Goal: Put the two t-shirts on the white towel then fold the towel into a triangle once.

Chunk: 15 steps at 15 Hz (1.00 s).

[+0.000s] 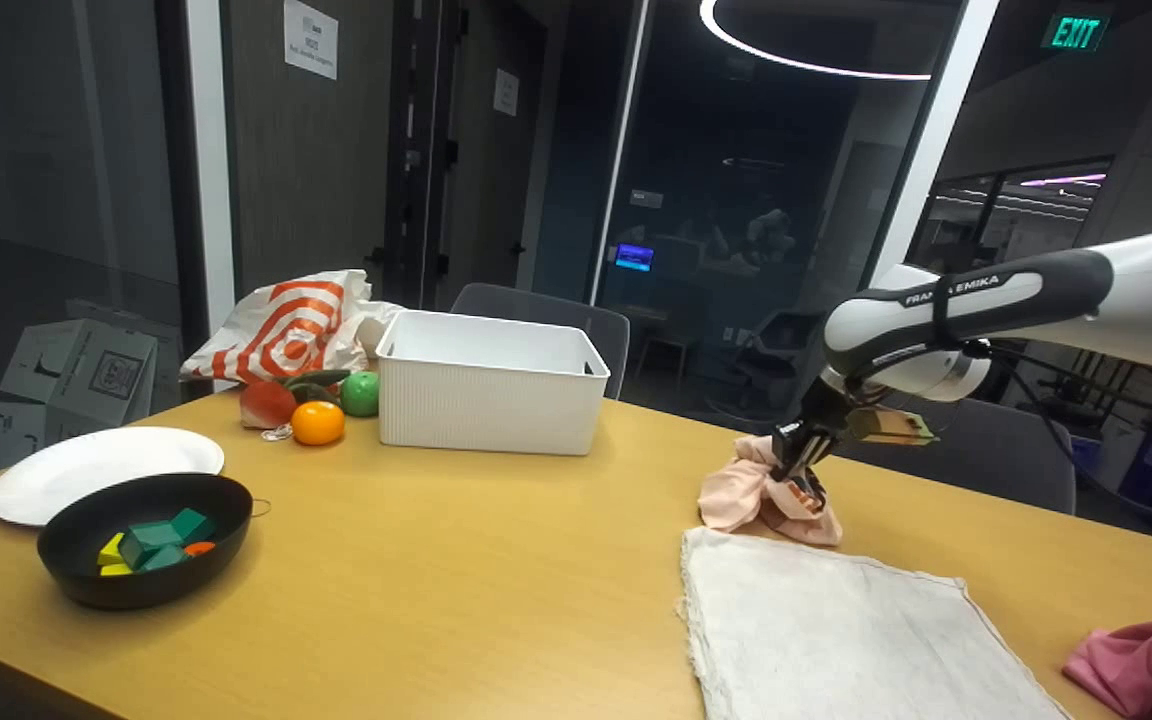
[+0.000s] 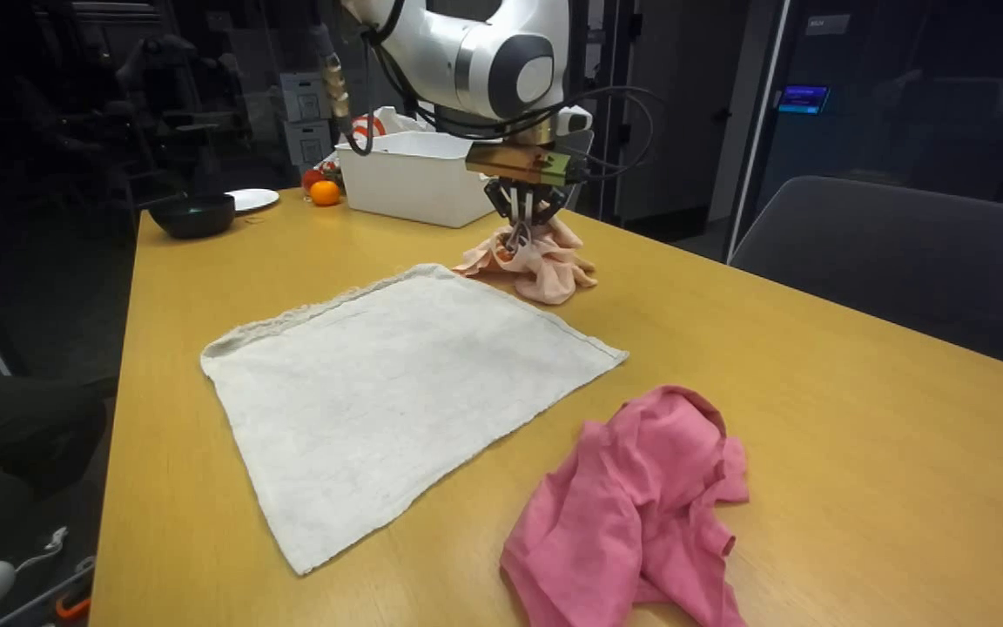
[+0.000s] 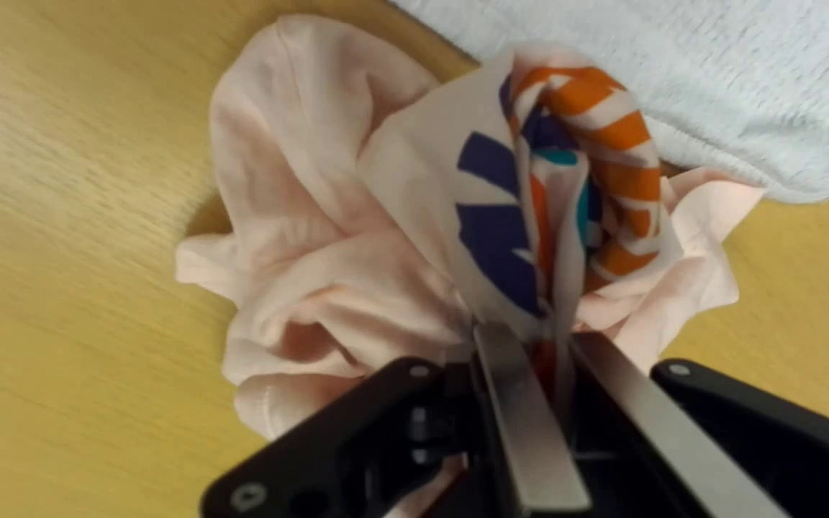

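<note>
Fingers point(image 3: 526, 421) grip a gathered fold of the peach-pink t-shirt point(image 3: 393, 266), the cloth running up between them in the wrist view, with patches of orange and violet print showing just beyond the pinch.

From left to right in an exterior view, first comes the white towel point(image 2: 406, 374), spread flat on the bench point(image 2: 858, 435), unfolded, with neither shirt set on it. Next is the peach-pink t-shirt, bunched at the towel's far edge, so close that I cannot tell whether the two touch. Farthest right, the rose-pink t-shirt point(image 2: 632, 514) lies crumpled on the bench, apart from the towel and ungripped.

By my reading the task is barely begun: this is the pick-up of one shirt, not yet lifted clear. Left to do: lay it on the towel, bring the other over, then make the single triangular fold.
</note>
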{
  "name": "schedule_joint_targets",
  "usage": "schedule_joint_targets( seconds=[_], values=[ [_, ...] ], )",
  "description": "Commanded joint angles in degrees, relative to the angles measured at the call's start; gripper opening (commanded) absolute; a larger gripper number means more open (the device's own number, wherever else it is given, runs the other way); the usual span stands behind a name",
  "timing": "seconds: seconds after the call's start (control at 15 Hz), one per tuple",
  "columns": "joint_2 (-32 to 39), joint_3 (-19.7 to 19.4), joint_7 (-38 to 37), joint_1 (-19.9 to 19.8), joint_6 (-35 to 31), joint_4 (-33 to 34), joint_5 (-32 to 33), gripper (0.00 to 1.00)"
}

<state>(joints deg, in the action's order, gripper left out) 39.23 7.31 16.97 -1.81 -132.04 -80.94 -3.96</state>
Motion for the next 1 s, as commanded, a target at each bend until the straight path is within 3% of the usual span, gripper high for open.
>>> schedule_joint_targets(
  seconds=[0.0,0.27,0.6,0.93],
  values=[
    [-11.5,0.3,-0.7,-0.7,-0.6,-13.8,-1.4,0.06],
    [-21.3,-1.4,-2.5,-0.1,-1.0,-25.2,-0.1,0.06],
    [-35.8,-4.2,-4.6,0.2,-10.9,-39.7,1.9,0.07],
    [-49.1,-6.2,-7.1,0.5,-8.2,-50.5,3.5,0.07]
  ],
)
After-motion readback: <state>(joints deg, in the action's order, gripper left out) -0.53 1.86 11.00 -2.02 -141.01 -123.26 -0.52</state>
